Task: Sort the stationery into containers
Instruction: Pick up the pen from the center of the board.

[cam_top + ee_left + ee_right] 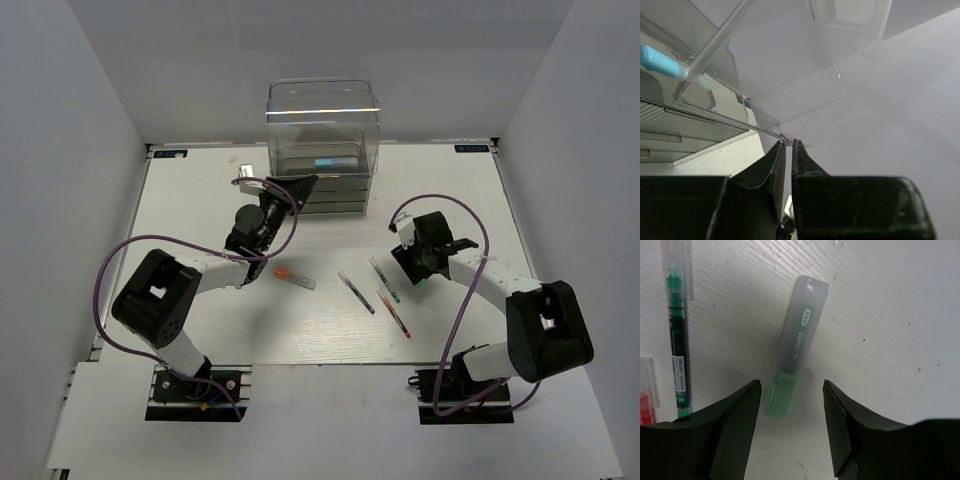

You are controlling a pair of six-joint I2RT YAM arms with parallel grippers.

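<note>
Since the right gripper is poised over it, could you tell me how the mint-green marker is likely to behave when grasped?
The mint-green marker looks flat-sided, so it probably won't roll. Its frosted plastic body seems rigid and light, though possibly slick for the open right gripper.

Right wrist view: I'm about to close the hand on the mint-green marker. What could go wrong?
The right hand straddles only one end of the mint-green marker, which lies skewed to the fingers; closing may pivot it or squirt it out. The green pen lies close outside one finger, so a descent could nudge it.
</note>
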